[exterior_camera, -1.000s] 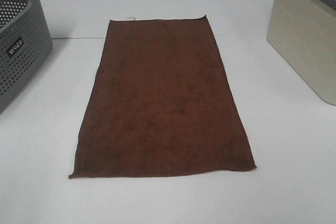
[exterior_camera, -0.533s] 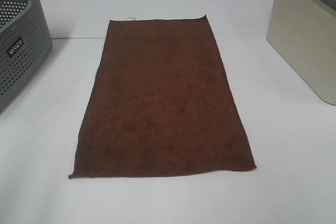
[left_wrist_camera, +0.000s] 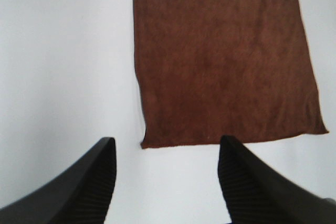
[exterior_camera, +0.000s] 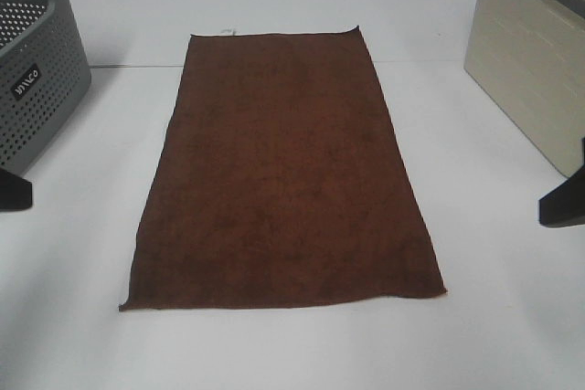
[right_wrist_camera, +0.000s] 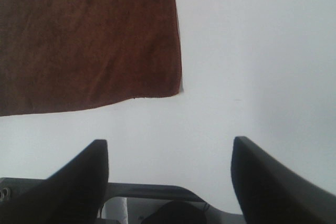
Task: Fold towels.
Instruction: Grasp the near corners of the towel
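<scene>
From the high camera, a single dark reddish-brown rectangular terry towel (exterior_camera: pixel 283 180) lies spread flat and unfolded in the middle of the white worktop (exterior_camera: pixel 82 335), its long sides running away from the camera, with a small white tag (exterior_camera: pixel 226 33) at its far left corner. A grey perforated plastic basket (exterior_camera: pixel 37 70) stands at the far left, well apart from the cloth, and a beige bin with a dark rim (exterior_camera: pixel 530 70) stands at the far right, also apart from it. Only a dark tip of the left hand (exterior_camera: pixel 13 191) shows at the left edge of this view and a dark piece of the right hand (exterior_camera: pixel 565 200) at the right edge, both clear of the towel; from here I cannot tell how their jaws stand. In the left wrist view, the left hand (left_wrist_camera: pixel 167 182) has its two black ribbed fingers (left_wrist_camera: pixel 79 187) spread wide with nothing between them but bare worktop, and a near corner of the towel (left_wrist_camera: pixel 220 61) lies just ahead of the gap, untouched. In the right wrist view, the right hand (right_wrist_camera: pixel 170 177) is likewise spread, its fingers (right_wrist_camera: pixel 79 182) holding nothing, and the other near corner of the towel (right_wrist_camera: pixel 84 40) lies ahead of them on the worktop, not in contact.
</scene>
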Action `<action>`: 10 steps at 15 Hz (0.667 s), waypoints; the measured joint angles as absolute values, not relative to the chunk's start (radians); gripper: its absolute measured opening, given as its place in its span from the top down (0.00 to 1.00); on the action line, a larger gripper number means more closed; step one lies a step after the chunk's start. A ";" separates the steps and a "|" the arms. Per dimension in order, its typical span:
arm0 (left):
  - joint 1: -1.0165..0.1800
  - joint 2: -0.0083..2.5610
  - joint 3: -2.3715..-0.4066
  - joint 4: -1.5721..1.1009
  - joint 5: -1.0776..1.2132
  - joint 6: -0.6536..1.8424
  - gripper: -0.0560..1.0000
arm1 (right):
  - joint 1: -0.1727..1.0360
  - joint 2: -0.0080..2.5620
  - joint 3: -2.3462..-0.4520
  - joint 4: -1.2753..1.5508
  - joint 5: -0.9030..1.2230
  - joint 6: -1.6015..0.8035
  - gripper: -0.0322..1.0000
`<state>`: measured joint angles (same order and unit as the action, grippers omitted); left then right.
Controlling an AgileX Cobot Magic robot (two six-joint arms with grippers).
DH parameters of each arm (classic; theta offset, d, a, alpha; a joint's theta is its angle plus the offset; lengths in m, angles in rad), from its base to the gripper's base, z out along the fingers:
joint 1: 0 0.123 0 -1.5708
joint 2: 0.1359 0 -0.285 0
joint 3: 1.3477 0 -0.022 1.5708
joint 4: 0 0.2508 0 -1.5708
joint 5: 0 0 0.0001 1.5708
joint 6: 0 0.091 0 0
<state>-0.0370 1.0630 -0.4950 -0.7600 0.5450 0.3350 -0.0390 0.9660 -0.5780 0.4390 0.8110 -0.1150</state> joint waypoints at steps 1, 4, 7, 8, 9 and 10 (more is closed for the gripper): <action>-0.037 1.154 -0.495 -0.808 0.545 0.381 0.42 | -0.039 1.056 -0.578 0.471 0.771 -0.164 0.35; -0.037 1.399 -0.495 -1.012 0.546 0.610 0.42 | -0.039 1.272 -0.579 0.591 0.655 -0.324 0.35; -0.037 1.598 -0.504 -1.240 0.547 0.849 0.42 | -0.039 1.482 -0.579 0.817 0.608 -0.604 0.35; -0.037 1.649 -0.515 -1.288 0.557 0.896 0.42 | -0.039 1.501 -0.579 0.855 0.608 -0.650 0.35; -0.037 1.701 -0.531 -1.326 0.572 0.949 0.42 | -0.039 1.548 -0.581 0.924 0.605 -0.738 0.35; -0.037 1.742 -0.547 -1.347 0.583 0.981 0.41 | -0.039 1.591 -0.587 0.989 0.603 -0.803 0.35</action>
